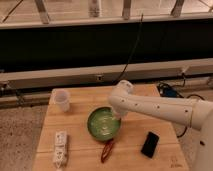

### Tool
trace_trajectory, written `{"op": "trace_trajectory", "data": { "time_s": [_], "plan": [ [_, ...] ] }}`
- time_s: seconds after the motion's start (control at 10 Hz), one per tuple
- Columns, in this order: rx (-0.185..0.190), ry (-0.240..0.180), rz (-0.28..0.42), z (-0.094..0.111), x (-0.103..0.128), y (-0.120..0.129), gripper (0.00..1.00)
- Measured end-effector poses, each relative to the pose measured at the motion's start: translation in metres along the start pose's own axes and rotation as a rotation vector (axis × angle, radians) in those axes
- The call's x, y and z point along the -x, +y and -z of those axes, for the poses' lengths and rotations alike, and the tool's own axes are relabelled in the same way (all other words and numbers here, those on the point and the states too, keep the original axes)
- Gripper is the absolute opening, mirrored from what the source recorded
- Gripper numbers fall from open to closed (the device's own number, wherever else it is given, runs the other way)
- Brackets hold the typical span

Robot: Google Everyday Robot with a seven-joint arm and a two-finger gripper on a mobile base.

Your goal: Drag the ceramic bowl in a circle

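The ceramic bowl [104,123] is round, shallow and glossy green with pale streaks inside. It sits near the middle of the wooden table [80,112]. My white arm reaches in from the right across the table. My gripper [118,113] hangs down at the bowl's right rim, at or just inside its edge. The arm's wrist covers the fingers from above.
A small translucent plastic cup [62,100] stands at the table's back left. A white strip of blocks [60,148] lies at the front left. A reddish object [107,150] lies in front of the bowl. A black phone [149,144] lies at the front right.
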State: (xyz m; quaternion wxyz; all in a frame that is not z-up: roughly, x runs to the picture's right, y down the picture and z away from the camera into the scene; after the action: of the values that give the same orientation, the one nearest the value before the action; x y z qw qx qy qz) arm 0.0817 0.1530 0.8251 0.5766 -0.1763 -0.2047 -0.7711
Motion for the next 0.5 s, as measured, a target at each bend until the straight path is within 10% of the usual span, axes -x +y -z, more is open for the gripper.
{"op": "trace_trajectory", "data": {
  "time_s": [0.5],
  "plan": [
    [-0.009, 0.004, 0.048, 0.0006, -0.0025, -0.0096, 0.00]
  ]
}}
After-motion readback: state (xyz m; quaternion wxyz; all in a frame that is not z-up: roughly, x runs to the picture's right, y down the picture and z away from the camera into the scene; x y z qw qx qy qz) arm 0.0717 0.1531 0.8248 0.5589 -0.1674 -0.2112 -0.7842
